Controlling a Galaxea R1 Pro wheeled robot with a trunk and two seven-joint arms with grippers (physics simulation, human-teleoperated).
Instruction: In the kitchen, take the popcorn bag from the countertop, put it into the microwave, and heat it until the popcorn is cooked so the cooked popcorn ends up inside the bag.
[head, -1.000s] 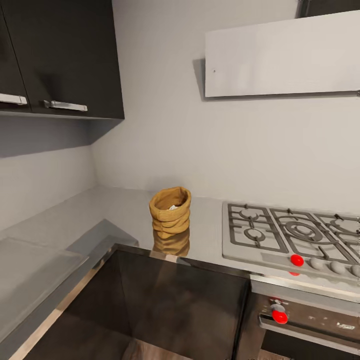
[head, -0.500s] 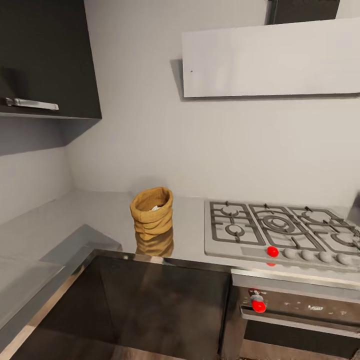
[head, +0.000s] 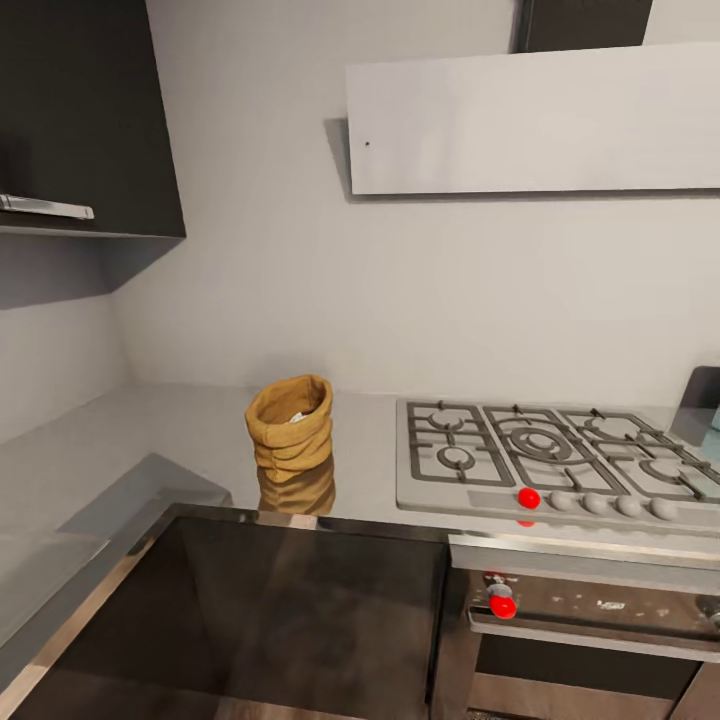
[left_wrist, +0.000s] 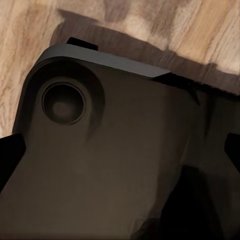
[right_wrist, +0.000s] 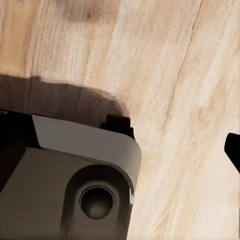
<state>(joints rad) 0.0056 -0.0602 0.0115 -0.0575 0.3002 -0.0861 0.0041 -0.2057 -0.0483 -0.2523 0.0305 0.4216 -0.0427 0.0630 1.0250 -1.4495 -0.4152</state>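
Tan popcorn bag (head: 290, 422) on steel countertop (head: 200, 440) — wrist views face wooden floor (right_wrist: 165, 65).

gas hob (head: 555, 463): grey, grey grates, set right of centre, one red knob (head: 529, 497) on its front row | oven (head: 590, 610): seen below the hob | hood (head: 535, 122): pale, mounted above | wall cabinet (head: 85, 115): dark, hung upper left | wood floor (right_wrist: 180, 100): seen in both wrist views

We see the grey steel countertop (head: 190, 440) carrying 1 popcorn bag (head: 290, 424), upright near its front edge, with the gas hob (head: 545, 465) set in just beside.
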